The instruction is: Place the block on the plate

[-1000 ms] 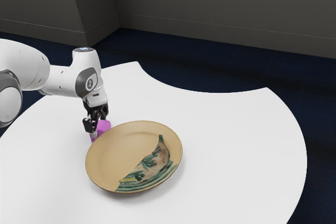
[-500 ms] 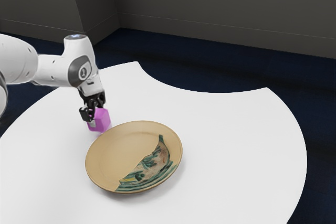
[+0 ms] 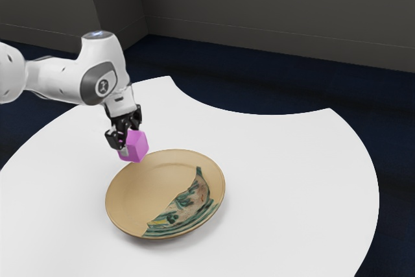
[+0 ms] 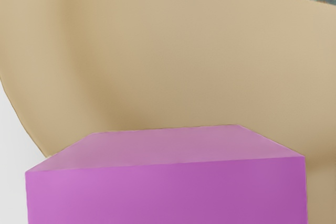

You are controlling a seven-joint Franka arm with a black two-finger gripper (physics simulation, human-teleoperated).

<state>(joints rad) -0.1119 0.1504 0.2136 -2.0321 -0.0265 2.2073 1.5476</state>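
Near the rim of the plate (image 3: 150,189), the block (image 3: 134,146), seemingly aloft; gripper (image 3: 130,136) closed on it from two sides, parted by its width; plate's middle lies toward the exterior view's right and foreground; likely next, a short carry inward.

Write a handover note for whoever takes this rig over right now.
Gripper: the gripper is shut on the magenta block.
Where things are: the block is held up by the rim of the plate, on the arm's side; how much of it is over the plate, I can't tell. The plate sits on the white table.
Done: block grasped and lifted.
Left: bring it over the plate, lower it, release, back away.
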